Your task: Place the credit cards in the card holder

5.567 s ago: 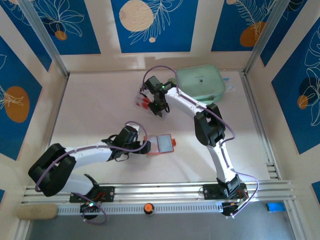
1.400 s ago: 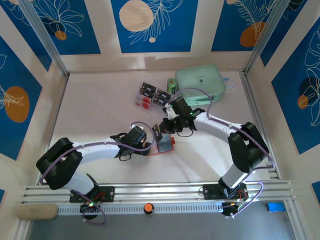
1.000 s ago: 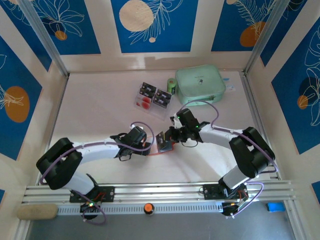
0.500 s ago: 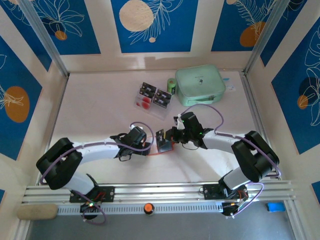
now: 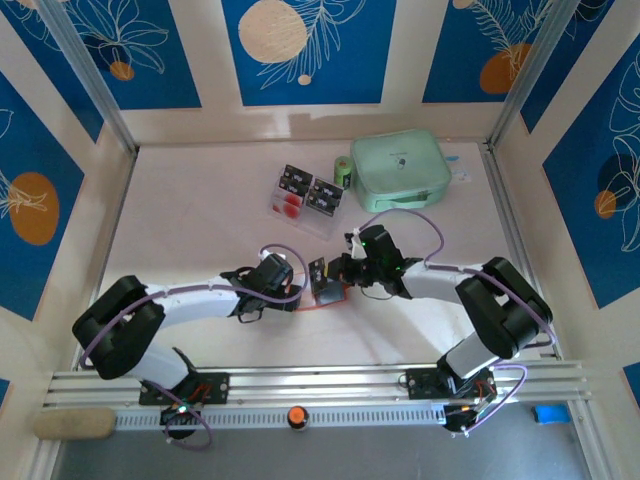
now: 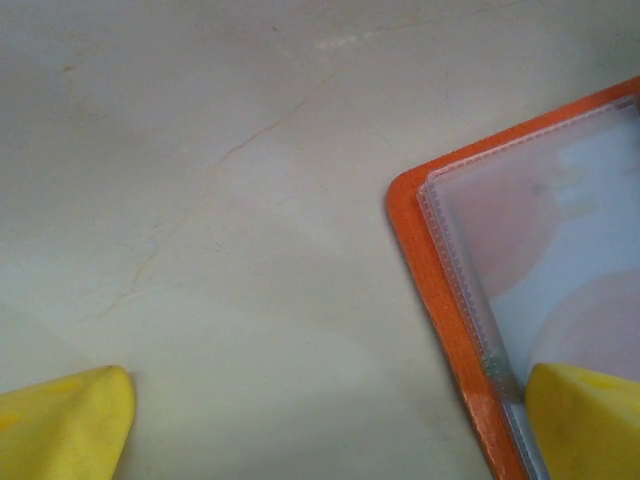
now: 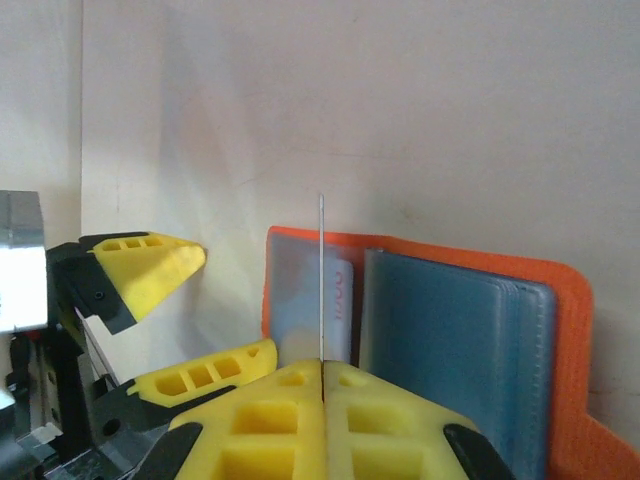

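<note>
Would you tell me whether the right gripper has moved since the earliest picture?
Yes: the right gripper came away from the clear box of cards toward the near edge, to the card holder.

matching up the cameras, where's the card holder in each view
top external: card holder at picture centre
left wrist: card holder at right edge, orange corner
right wrist: card holder lower right, open
shared landmark: left gripper, yellow fingers at the holder's edge

Mint-green zip pouch (image 5: 400,168) at far rt of table (image 5: 200,220), w/ small green roll (image 5: 342,170) just beside it.
</note>
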Tool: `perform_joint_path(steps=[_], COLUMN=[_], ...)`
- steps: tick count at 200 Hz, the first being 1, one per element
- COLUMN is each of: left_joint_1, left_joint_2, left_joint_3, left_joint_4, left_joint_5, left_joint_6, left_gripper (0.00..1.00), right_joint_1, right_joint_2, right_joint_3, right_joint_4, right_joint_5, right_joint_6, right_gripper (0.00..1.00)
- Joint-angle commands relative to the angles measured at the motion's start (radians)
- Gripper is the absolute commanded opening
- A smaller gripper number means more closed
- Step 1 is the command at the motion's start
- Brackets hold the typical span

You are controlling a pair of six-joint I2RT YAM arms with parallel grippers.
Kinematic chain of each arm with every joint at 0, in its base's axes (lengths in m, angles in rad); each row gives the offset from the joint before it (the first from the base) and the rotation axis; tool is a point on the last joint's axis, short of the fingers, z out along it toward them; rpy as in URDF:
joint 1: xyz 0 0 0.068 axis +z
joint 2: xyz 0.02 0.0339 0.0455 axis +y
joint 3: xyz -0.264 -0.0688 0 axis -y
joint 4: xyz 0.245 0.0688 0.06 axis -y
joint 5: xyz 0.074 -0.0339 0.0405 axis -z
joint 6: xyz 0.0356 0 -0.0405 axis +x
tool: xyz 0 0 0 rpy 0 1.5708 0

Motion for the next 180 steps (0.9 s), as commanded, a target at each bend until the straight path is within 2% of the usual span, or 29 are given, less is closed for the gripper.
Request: perform_joint_path(steps=[1, 180], left_joint_1=[-0.009, -0.009], left_joint_2=[0.010, 0.016], left_joint_3=[-0.025, -0.033], left_joint_4=[-0.036, -0.029], left_joint_5=[-0.013, -0.012], left_joint_6=[-0.010, -0.015], left_gripper=[1.00, 1.00], right_joint_1=[0.008, 0.046], right_joint_2=[0.013, 0.028], right_joint_3=[-0.012, -0.094], right_joint_4=[0.017, 0.058], right_joint_5=[-0.005, 0.047], right_joint_6=[0.003, 0.032], right_gripper=[0.00, 0.00])
